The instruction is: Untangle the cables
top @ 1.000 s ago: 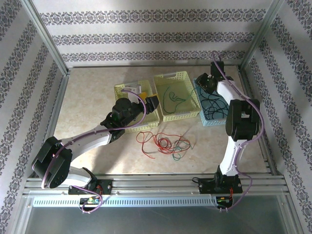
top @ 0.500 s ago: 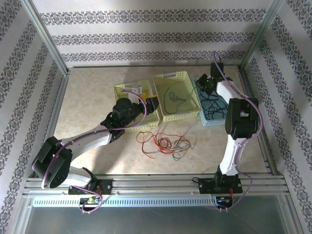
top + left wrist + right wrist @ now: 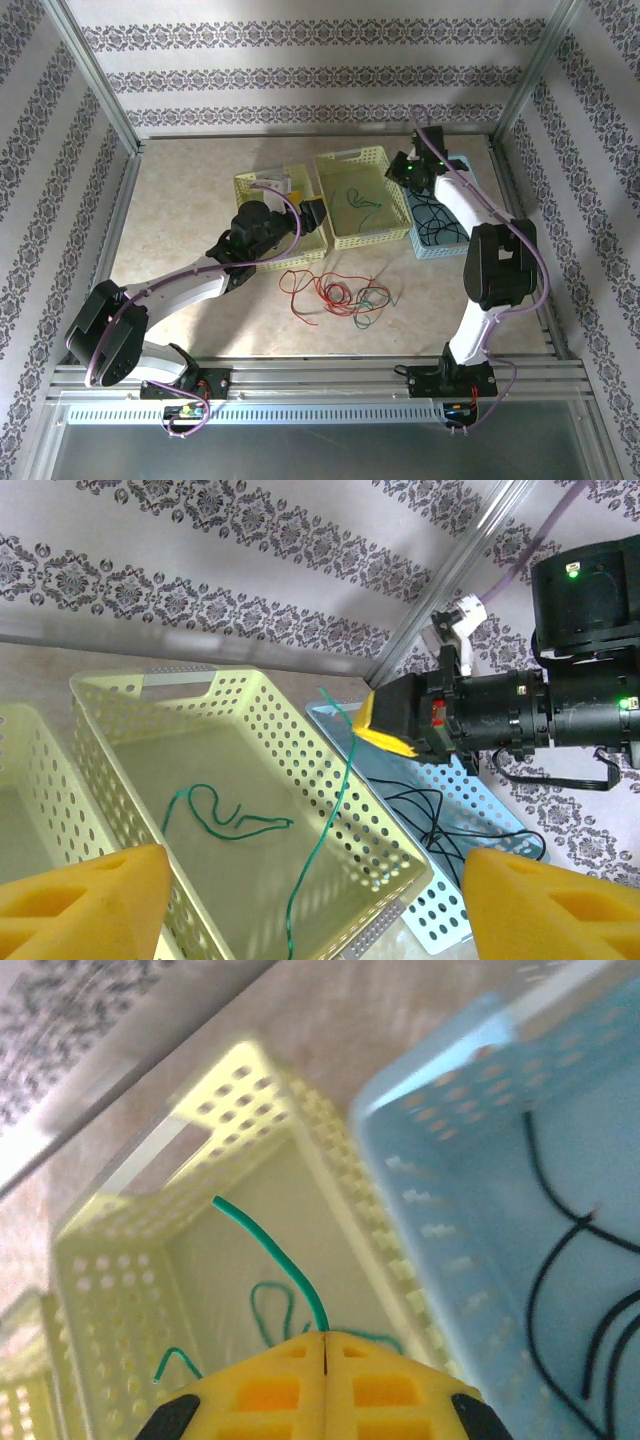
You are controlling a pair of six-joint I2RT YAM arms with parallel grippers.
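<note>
My right gripper is shut on a thin green cable, whose short end sticks out past the closed yellow fingertips. In the left wrist view that gripper hangs over the far rim of the middle yellow basket. The green cable drops from it into the basket, with more of it lying looped on the floor. A tangle of red and green cables lies on the table. Black cables lie in the blue basket. My left gripper stands open and empty before the middle basket.
A second yellow basket sits left of the middle one, partly under my left arm. The blue basket touches the middle basket's right side. Patterned walls and metal frame posts close in the table at the back and sides.
My right gripper has shut on the green cable and moved left from over the blue basket to the middle basket's right edge, lifting the cable. The left arm has not moved.
</note>
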